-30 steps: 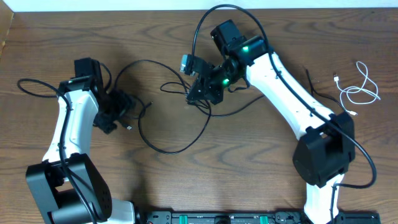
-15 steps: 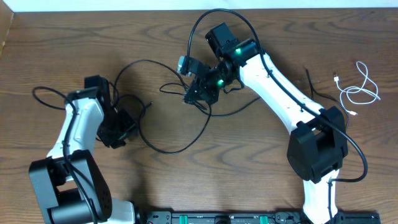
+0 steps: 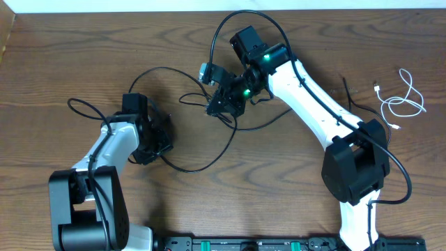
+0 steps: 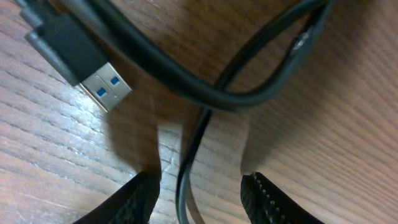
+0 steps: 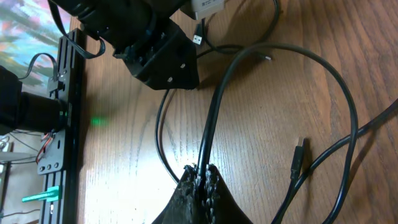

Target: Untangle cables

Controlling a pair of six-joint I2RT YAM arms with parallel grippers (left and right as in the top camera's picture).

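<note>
Black cables (image 3: 198, 164) lie looped and crossed in the middle of the wooden table. My right gripper (image 3: 221, 106) is shut on one black cable (image 5: 214, 109) at the tangle's upper right; the cord runs out from between its fingertips (image 5: 201, 173). My left gripper (image 3: 159, 139) is low over the tangle's left side. Its fingers (image 4: 200, 186) are open, with a thin black cable (image 4: 189, 158) lying between them on the wood. A thicker black cable (image 4: 186, 78) and a USB plug (image 4: 102, 84) lie just beyond. A white cable (image 3: 403, 103) lies coiled apart at the far right.
A loose black cord end (image 3: 348, 94) lies right of my right arm. A small black plug (image 5: 298, 155) rests on the wood near my right gripper. The equipment rail (image 3: 265, 244) runs along the table's front edge.
My left arm has swung right, from the table's left side to the tangle's left loop. My right gripper has held almost still.
</note>
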